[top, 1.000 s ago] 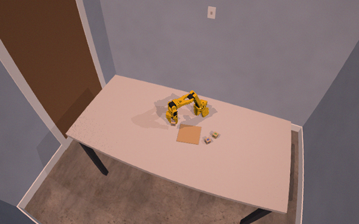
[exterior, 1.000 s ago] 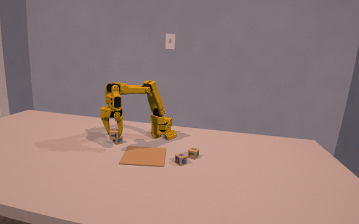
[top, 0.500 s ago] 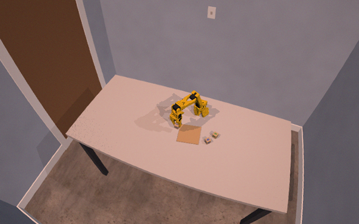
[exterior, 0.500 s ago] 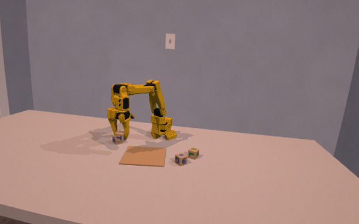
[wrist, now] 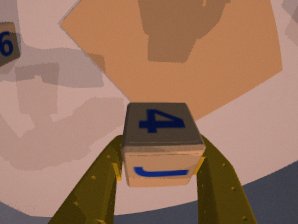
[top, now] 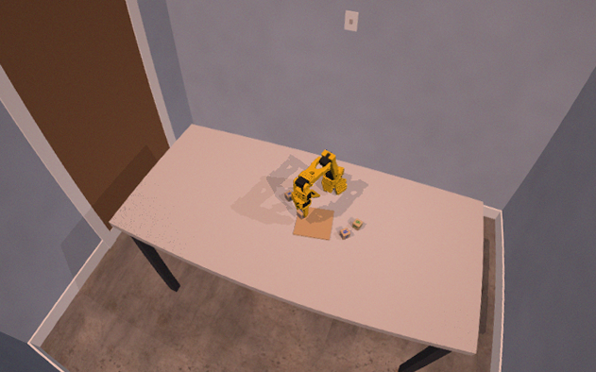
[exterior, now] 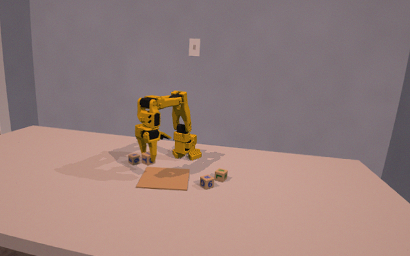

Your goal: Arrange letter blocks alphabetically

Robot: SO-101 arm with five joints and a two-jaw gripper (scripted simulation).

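Observation:
My gripper point(top: 301, 209) point(exterior: 148, 156) point(wrist: 162, 157) is shut on a wooden block point(top: 301, 214) point(exterior: 147, 158) point(wrist: 162, 137). It holds the block low over the table, just off the far-left corner of the tan mat point(top: 317, 226) point(exterior: 167, 181) point(wrist: 226, 63). The held block shows a blue 4 on its far face and a blue curved mark on the face toward the wrist camera. A second block with blue marks point(top: 288, 195) point(exterior: 133, 158) point(wrist: 5, 44) sits on the table close to the held one. Two more blocks, one with blue marks point(top: 344, 232) point(exterior: 206, 181) and one with green marks point(top: 357, 224) point(exterior: 221, 174), sit off the mat on its other side.
The arm's yellow base point(top: 333, 184) point(exterior: 185, 147) stands behind the mat. The pale table point(top: 213, 213) point(exterior: 273, 219) stretches wide around it. A wall runs behind the table, and a door stands to the left.

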